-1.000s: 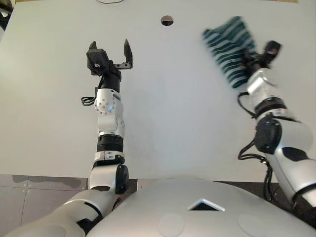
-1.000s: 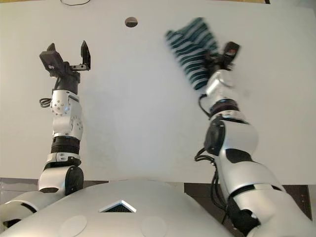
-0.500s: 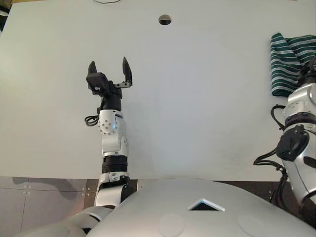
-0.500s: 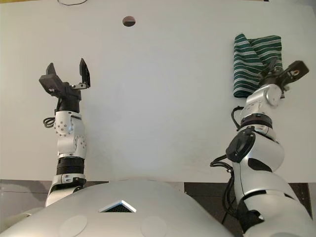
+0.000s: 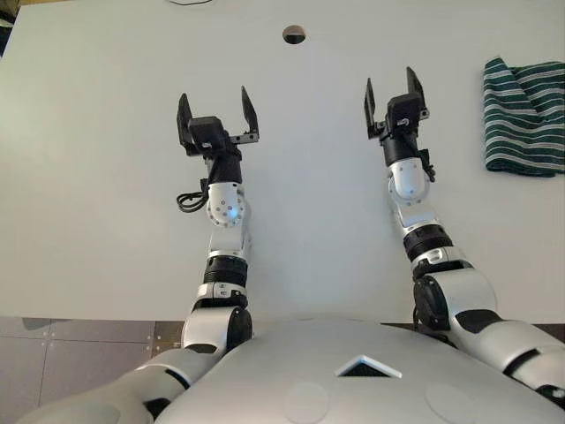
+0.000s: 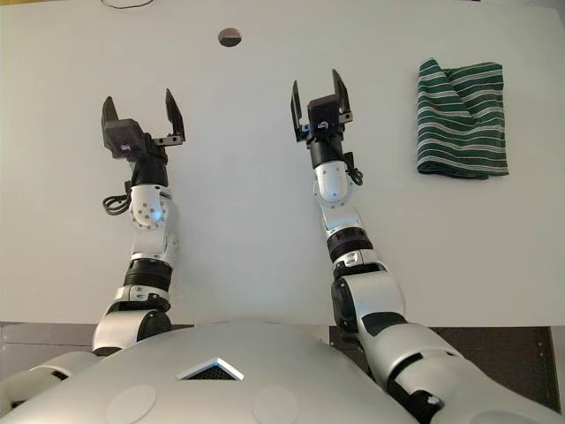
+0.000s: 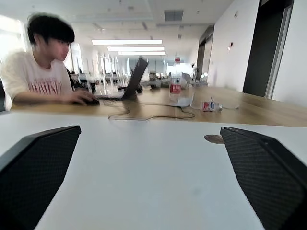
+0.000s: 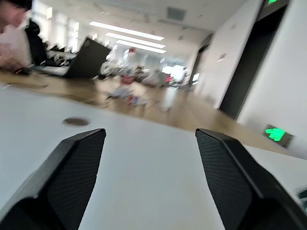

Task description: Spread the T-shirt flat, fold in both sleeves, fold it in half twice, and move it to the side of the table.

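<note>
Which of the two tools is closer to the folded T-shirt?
The right tool: the striped T-shirt lies to its right, while the left tool stands farther away on the other side.

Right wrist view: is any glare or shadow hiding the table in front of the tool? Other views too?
Right wrist view: ceiling lights glow far behind, no glare on the table ahead of the right tool. Left wrist view: a washed-out window beyond the table, surface evenly lit. Left eye view: flat light, no strong shadow by the T-shirt.
</note>
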Controlling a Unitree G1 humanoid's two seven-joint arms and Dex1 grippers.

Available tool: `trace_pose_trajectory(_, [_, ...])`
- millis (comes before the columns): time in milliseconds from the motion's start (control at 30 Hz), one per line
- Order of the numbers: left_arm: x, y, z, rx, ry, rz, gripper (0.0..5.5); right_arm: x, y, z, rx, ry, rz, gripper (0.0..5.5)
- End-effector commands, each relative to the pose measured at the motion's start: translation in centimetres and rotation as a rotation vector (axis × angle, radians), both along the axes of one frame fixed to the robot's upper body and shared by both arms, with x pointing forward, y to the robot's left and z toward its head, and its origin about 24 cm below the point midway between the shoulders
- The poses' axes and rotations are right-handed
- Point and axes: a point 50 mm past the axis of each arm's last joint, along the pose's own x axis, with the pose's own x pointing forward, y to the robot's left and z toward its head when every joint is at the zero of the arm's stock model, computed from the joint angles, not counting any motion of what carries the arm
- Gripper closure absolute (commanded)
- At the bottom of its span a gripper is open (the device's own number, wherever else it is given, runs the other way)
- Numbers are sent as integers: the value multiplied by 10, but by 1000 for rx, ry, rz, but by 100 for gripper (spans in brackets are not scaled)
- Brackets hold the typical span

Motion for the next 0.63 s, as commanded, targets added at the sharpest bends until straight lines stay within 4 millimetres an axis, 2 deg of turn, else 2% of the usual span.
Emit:
trace_pose_trajectory(33, [-4,-7,-13,101,-12,-9,1,-14,8,-14,-29,-2,39,203])
trace_pose_trajectory(167, [-7,-15,-19,141,-28,-25,1,-17,0,-18,-15,-13,-11,203])
trace_pose_trajectory(433, [-3,-22,-17,97,-54,-28,141,-16,-24,-12,-13,-72,-103,203])
trace_pose_trajectory(633, [3,-21,-12,61,-55,-28,141,-14,-40,-8,6,-89,-166,203])
